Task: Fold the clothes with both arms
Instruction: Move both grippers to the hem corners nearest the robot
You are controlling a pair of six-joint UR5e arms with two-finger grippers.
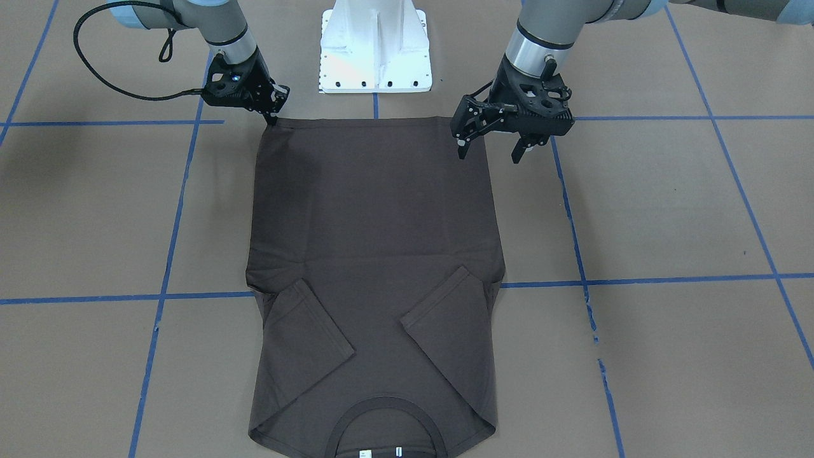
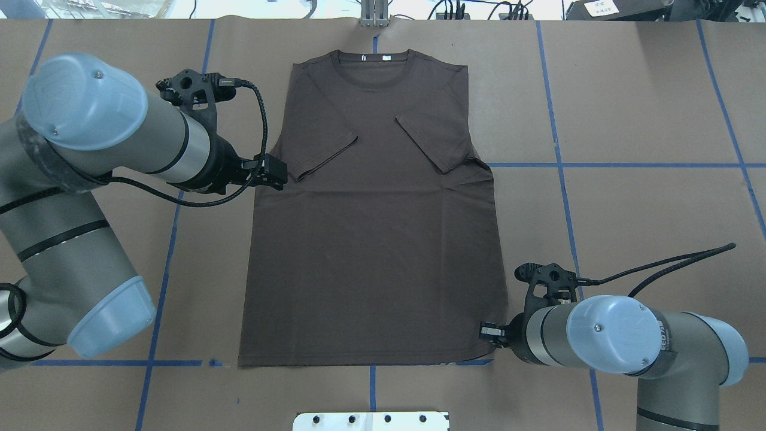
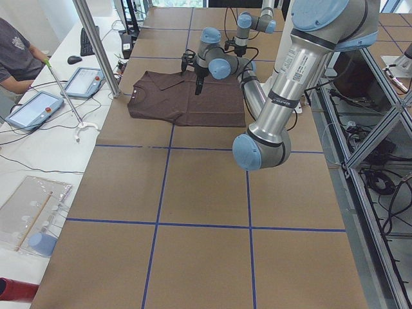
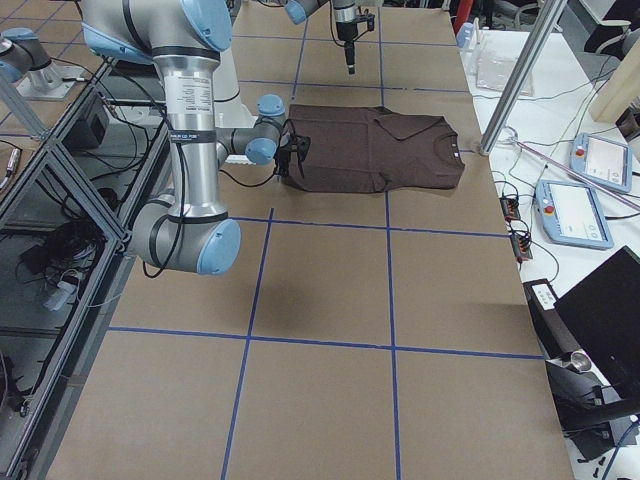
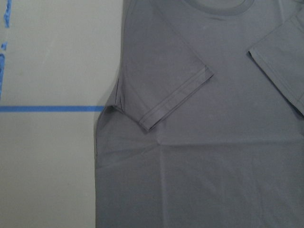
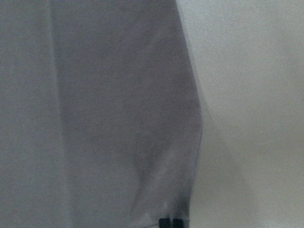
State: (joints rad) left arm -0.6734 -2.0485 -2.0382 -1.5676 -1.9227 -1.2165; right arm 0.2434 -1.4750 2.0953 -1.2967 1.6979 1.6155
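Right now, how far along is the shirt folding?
Done: both sleeves lie folded inward on the flat T-shirt. In hand: the right gripper looks shut on one hem corner; the left gripper hangs open above the other side, holding nothing. Left: the shirt body is unfolded, hem far from the collar.

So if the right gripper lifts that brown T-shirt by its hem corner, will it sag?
Probably floppy: the T-shirt lies flat with soft creases, sleeves folded in, so it should drape from the right gripper at its corner. Likely light: it looks thin.
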